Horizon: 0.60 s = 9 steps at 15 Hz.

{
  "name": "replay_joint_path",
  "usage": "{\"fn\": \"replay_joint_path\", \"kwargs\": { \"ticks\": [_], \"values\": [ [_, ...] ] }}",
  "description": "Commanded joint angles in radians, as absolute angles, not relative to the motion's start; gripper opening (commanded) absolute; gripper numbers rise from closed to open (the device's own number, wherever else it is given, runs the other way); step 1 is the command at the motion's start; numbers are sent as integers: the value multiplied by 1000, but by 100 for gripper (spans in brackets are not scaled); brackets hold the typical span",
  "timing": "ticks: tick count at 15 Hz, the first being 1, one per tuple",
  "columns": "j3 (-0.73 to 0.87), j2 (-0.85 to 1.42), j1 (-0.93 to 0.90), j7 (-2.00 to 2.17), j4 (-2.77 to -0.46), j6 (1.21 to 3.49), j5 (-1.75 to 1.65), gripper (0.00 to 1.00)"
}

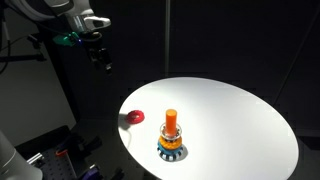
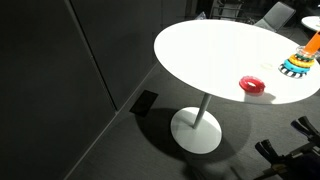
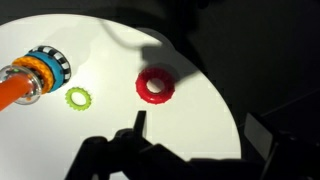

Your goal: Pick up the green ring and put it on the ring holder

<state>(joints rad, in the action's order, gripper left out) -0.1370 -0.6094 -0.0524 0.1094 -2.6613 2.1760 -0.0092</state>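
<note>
Pincer (image 3: 195,125) wide open, empty, up off tabletop (image 3: 60,130); green ring (image 3: 78,98) flat betw. ring holder (image 3: 30,78) & red ring (image 3: 155,86).

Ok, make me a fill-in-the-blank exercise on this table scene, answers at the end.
In the wrist view, the small ring lying flat between the ring holder and the red ring is ___. The ring holder's upright peg is ___. The round table is ___. The gripper, raised off the table, holds ___.
Missing words: green; orange; white; nothing.
</note>
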Motion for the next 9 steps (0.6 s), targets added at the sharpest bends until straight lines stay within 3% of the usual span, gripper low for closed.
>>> {"fn": "replay_joint_path", "kwargs": {
  "ticks": [1,9],
  "values": [
    [-103,-475,0,102,-2543,2180,-68,100],
    [-21,-159,11,44,-2319,2158,-35,100]
  ]
}}
